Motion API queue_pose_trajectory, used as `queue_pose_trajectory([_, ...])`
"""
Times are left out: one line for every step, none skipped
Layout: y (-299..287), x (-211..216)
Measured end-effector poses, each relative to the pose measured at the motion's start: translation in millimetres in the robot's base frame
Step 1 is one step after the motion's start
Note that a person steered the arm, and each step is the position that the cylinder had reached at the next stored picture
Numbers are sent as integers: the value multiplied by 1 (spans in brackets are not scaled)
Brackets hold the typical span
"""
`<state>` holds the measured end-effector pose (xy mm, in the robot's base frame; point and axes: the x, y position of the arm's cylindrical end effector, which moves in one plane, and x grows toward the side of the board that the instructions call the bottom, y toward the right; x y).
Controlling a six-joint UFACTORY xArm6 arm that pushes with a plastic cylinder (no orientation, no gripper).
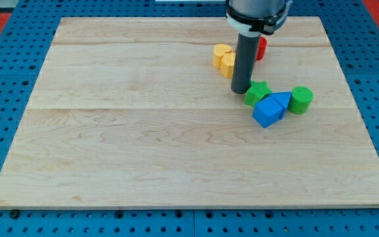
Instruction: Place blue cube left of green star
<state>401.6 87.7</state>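
My tip [241, 91] is a bare rod, so it has no jaws that open or close; it stands just to the view's left of the green star [256, 93], at its upper-left edge, and seems to touch it. The blue cube [266, 112] lies right below the star, toward the view's bottom and slightly right, touching it. A second blue block [281, 101] is just right of the star, then a green cylinder [301, 99]. Yellow blocks [224, 59] and a red block [261, 47] sit above the star on the board [124, 131].
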Motion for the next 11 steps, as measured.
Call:
queue_pose_trajectory([29, -25])
queue_pose_trajectory([70, -47])
queue_pose_trajectory([133, -30])
queue_pose_trajectory([156, 18])
queue_pose_trajectory([119, 49])
queue_pose_trajectory([46, 72])
queue_pose_trajectory([-25, 80])
queue_pose_trajectory([-27, 66])
queue_pose_trajectory([-23, 46])
queue_pose_trajectory([-55, 26])
queue_pose_trajectory([-73, -4])
